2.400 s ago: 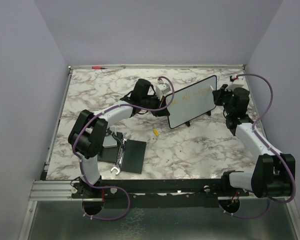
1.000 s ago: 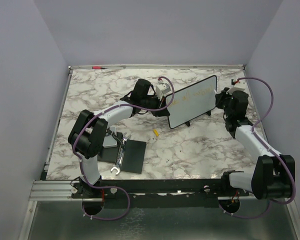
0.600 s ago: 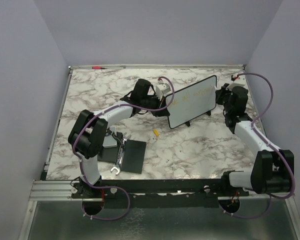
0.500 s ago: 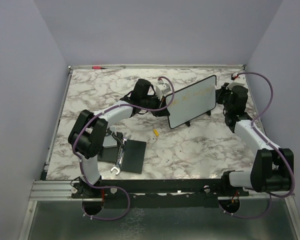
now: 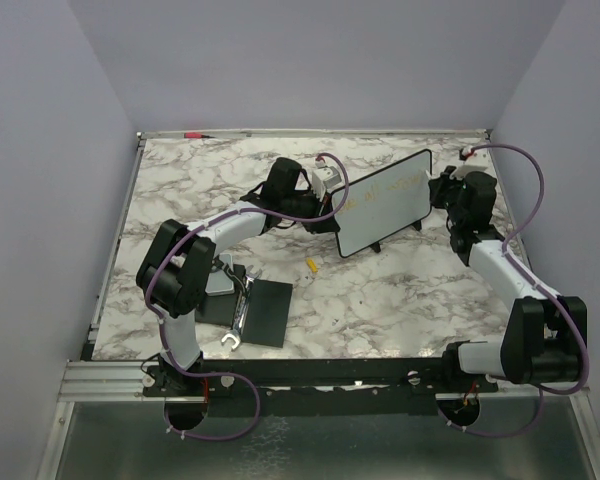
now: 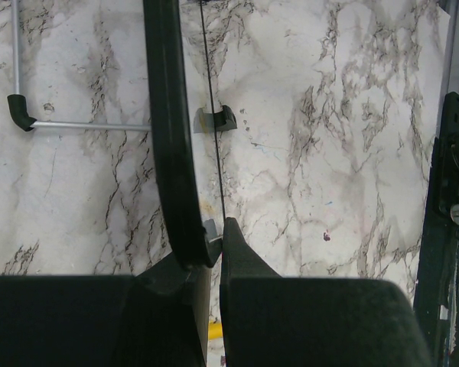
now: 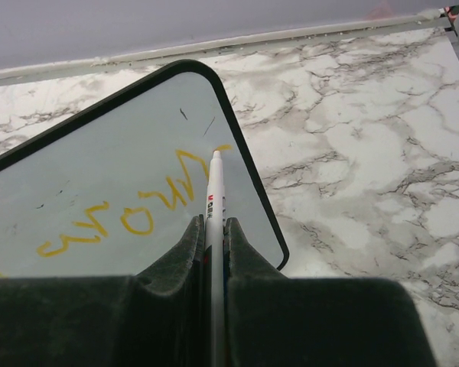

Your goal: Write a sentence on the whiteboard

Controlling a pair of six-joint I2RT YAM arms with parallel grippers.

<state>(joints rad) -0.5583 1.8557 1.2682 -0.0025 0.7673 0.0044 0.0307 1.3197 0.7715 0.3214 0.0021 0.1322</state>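
Observation:
The whiteboard [image 5: 385,205] stands propped on the marble table, tilted, with a thin black frame. Yellow-orange lettering [image 7: 130,214] runs across its white face [image 7: 99,183]. My right gripper [image 7: 214,222] is shut on a white marker [image 7: 214,191] whose tip touches the board near its upper right corner, at the end of the lettering. My left gripper [image 6: 213,237] is shut on the board's black frame edge [image 6: 168,130] at the board's left side. In the top view the left gripper [image 5: 325,205] and right gripper [image 5: 442,192] sit at opposite ends of the board.
A flat black square pad [image 5: 265,310] and a silver wrench [image 5: 236,325] lie near the left arm's base. A small yellow marker cap [image 5: 311,265] lies in front of the board. A red-tipped object [image 5: 192,134] lies on the table's far rim.
The right gripper with the marker has moved a little along the board's right end over the last seconds. The left arm and the board have not moved.

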